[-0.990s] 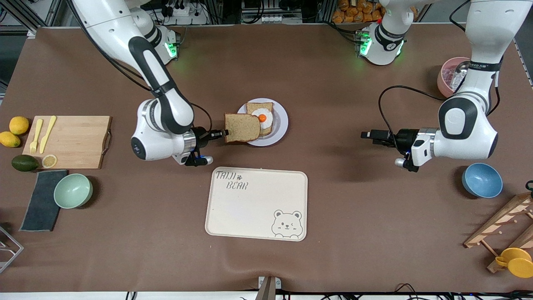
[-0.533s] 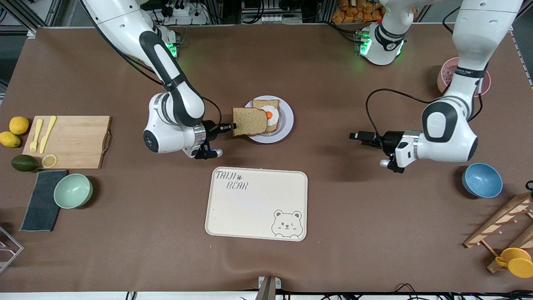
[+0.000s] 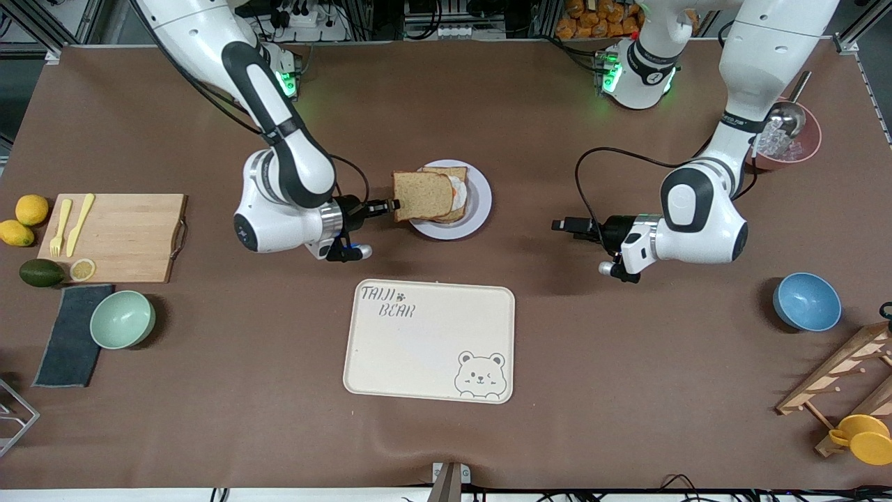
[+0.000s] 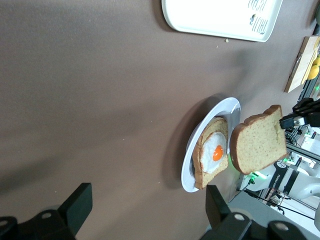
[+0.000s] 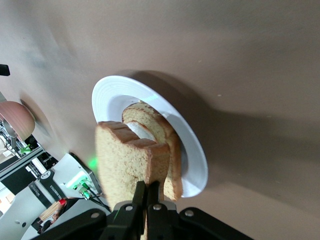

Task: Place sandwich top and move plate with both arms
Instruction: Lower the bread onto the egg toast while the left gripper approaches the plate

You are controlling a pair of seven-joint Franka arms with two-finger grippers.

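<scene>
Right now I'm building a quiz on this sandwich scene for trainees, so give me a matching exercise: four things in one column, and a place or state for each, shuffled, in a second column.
Things:
1. sandwich top
2. plate
3. left gripper
4. tray

Places or states:
A. jaws open, holding nothing, over bare table toward the left arm's end
B. on the table, bearing the bread slice with the fried egg
C. held above the egg by the right gripper
D. lies nearer to the front camera than the plate, nothing on it

Pairs: 1-C, 2-B, 3-A, 4-D
</scene>
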